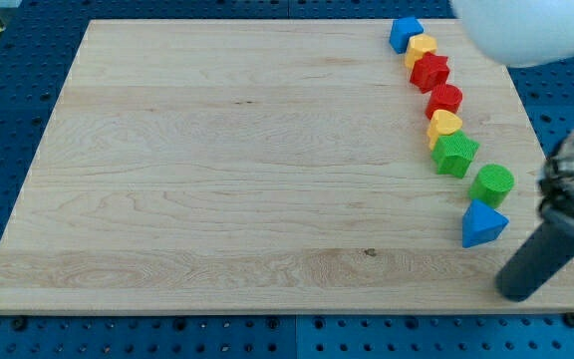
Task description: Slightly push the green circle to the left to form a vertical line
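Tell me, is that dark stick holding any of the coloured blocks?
Nothing is held. My tip touches no block; it rests to the view's right of the blue triangle, below the green circle.

My tip (516, 292) rests low at the view's right.

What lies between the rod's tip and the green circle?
In the camera view, my tip sits toward the view's bottom right of the green circle. The blue triangle lies just left of that stretch; otherwise bare board.

One raised camera looks down obliquely over the whole wooden board (217, 179).
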